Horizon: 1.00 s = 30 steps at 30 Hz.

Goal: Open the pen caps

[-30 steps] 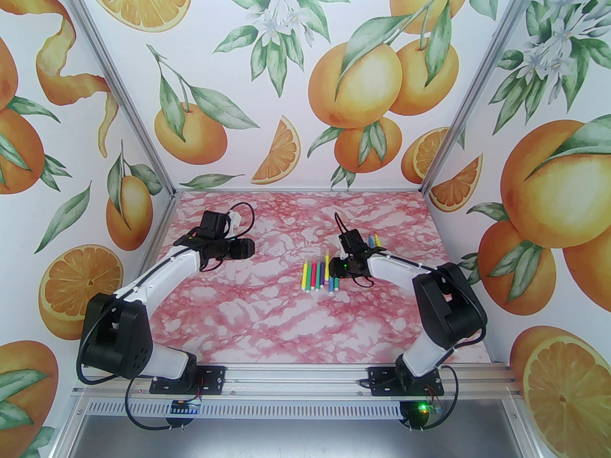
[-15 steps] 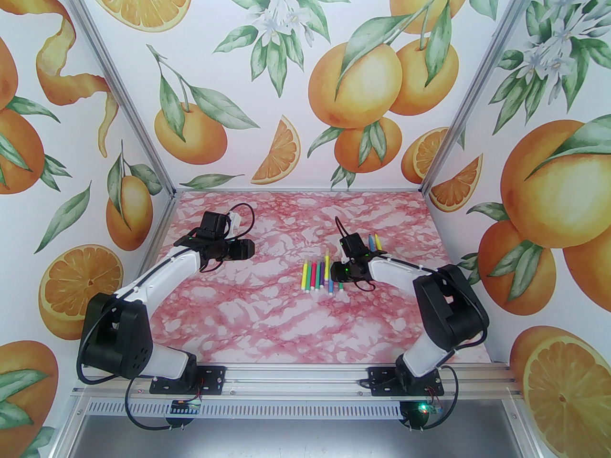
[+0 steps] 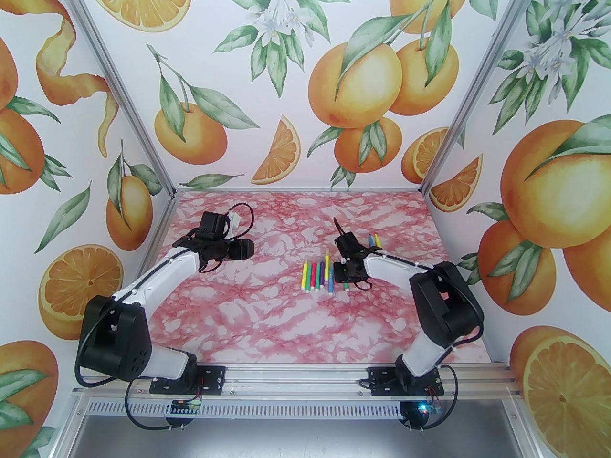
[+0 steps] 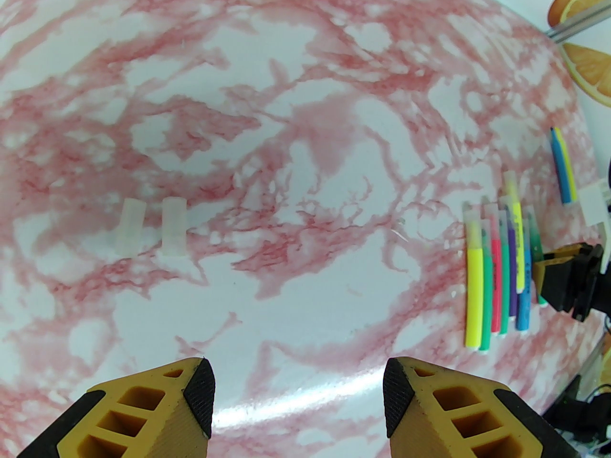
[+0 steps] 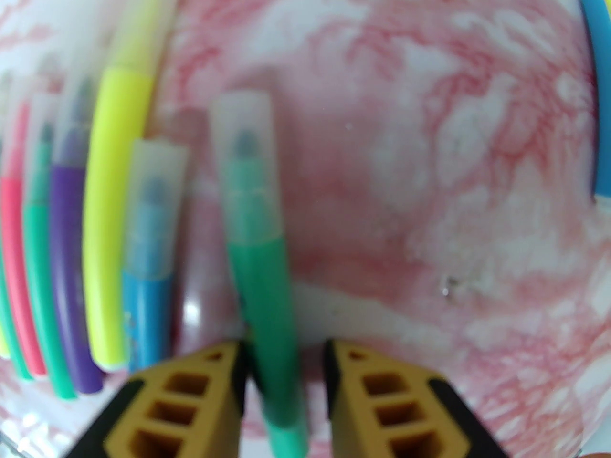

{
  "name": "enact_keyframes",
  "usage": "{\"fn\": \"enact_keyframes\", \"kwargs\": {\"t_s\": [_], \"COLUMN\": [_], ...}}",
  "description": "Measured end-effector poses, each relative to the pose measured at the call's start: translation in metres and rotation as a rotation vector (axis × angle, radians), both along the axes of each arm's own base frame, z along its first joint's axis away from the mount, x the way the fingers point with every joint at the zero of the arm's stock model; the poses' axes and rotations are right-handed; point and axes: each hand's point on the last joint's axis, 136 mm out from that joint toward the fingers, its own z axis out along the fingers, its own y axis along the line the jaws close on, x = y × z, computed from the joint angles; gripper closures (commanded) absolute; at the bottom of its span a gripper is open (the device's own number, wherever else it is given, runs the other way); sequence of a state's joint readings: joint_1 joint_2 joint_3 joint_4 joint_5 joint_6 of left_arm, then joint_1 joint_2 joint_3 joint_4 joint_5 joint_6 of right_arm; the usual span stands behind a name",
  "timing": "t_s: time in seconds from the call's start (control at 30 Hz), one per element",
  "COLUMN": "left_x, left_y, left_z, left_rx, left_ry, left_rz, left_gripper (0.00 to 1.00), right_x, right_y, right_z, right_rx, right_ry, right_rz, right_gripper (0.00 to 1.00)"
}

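Observation:
Several capped pens (image 3: 317, 275) lie side by side mid-table, in yellow, green, pink, purple and blue. My right gripper (image 5: 285, 351) is low over the row's right end, its jaws narrowly open astride a green pen (image 5: 260, 275). The left finger touches the pen and a slim gap remains on the right. That pen's translucent cap (image 5: 243, 160) is still on and points away from me. My left gripper (image 4: 296, 389) hangs open and empty over the left side of the table. Two loose pen caps (image 4: 150, 227) lie ahead of it. Two uncapped pens (image 3: 373, 241), blue and yellow, lie behind the right gripper.
The pink marbled table (image 3: 286, 322) is walled by orange-print panels at the back and both sides. The right arm (image 3: 396, 267) reaches in from the right, close over the pen row.
My right gripper has slid down along the row's right end and narrowed its jaws around the green pen, whose near end has swung to the right. The left arm has stayed put.

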<state>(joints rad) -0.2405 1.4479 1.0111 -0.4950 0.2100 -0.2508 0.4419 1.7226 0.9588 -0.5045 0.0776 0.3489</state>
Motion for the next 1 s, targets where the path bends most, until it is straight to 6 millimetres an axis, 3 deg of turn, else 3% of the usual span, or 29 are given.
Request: {"fn": "enact_keyframes", "kwargs": {"t_s": [0.4,1.0], "left_x": [-0.0016,-0.0021], "left_y": [0.0016,-0.0038], "left_z": [0.0014,0.0090], "left_rx": [0.017,-0.018], "left_ry": [-0.011,-0.043], "left_rz": [-0.014,-0.032], "left_gripper": [0.37,0.37], "right_x": [-0.0017,-0.0011], "right_y": [0.0023,0.0052], "right_z": [-0.0005,-0.0001], "right_rx": [-0.011,-0.010], "right_ry": [0.006,0.014], "right_rz": [-0.027,-0.027], "right_gripper": [0.67,0.80]}}
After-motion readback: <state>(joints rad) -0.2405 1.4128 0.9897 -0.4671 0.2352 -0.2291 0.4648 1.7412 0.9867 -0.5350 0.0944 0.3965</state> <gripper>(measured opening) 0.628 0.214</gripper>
